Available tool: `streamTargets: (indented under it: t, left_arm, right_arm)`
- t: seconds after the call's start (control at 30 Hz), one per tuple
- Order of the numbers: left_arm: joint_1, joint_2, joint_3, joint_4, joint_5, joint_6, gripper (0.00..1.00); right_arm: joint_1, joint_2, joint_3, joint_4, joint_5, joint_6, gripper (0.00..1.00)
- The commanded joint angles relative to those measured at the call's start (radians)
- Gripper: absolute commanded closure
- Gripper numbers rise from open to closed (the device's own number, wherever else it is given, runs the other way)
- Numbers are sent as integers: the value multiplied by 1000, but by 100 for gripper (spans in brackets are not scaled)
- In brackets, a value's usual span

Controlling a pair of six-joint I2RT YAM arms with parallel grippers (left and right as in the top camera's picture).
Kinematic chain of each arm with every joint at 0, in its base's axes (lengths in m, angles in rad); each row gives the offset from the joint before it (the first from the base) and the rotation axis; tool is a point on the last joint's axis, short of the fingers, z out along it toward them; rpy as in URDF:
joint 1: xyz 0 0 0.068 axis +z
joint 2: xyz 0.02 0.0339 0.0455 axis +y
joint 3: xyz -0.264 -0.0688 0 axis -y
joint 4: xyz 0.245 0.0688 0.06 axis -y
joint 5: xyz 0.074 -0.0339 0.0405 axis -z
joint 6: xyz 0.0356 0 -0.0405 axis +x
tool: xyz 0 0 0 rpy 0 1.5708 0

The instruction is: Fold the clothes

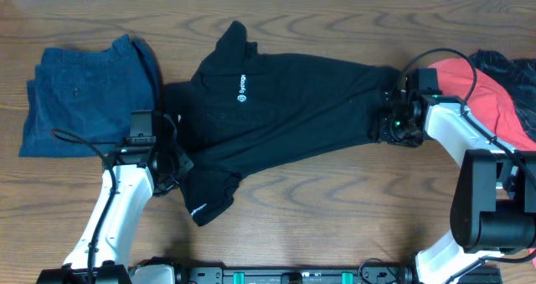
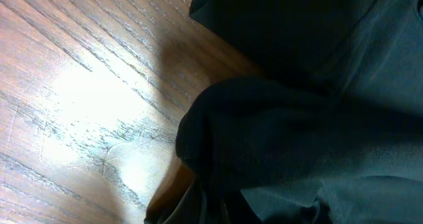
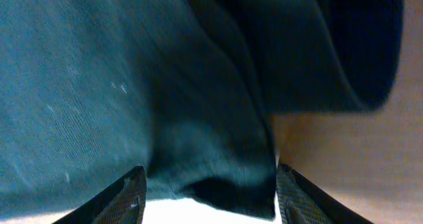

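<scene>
A black polo shirt with a small white logo lies spread slantwise across the table. My left gripper is at the shirt's left edge near a sleeve. In the left wrist view a bunched fold of the shirt runs down into the jaws, which look shut on it; the fingers are mostly hidden by cloth. My right gripper is at the shirt's right end. Its fingers stand wide apart with the shirt's edge lying between them.
Folded blue shorts lie at the far left. A red garment and a dark one lie at the right edge behind the right arm. Bare wooden table shows in front of the shirt.
</scene>
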State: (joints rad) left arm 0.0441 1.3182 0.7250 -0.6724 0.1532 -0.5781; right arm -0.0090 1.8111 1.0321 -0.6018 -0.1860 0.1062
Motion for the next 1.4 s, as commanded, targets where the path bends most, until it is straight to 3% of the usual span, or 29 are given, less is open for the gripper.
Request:
streamTargets:
  t: [0.0,0.1,0.27,0.33,0.77,0.97,1.17,1.37]
  left_arm:
    - [4,3,-2,1,-16,10,94]
    - [4,3,-2,1,-16,10,94]
    - [4,3,-2,1,-16,10,94]
    - [4,3,-2,1,-16,10,94]
    - [4,2,-1,0,-11,11,94]
    - [5,-15,20,-2,146,118,94]
    - [5,-73,147,-96,323,193,94]
    - [5,-152,409,-239,432,306,94]
  right_arm:
    - [27,8,-14,27,-2,13,39]
    - [38,8,-14,29,-2,28,47]
    - [43,8,-14,31,-1,28,92]
    - [43,8,-14,31,-1,28,99]
    - [29,-35,-13,-19,2,92,99]
    - [-7,-210,-5,-67,2,92,99]
    - [-75,-443,23,-159,2,91,99]
    - [-151,-610,137,-274,2,47,99]
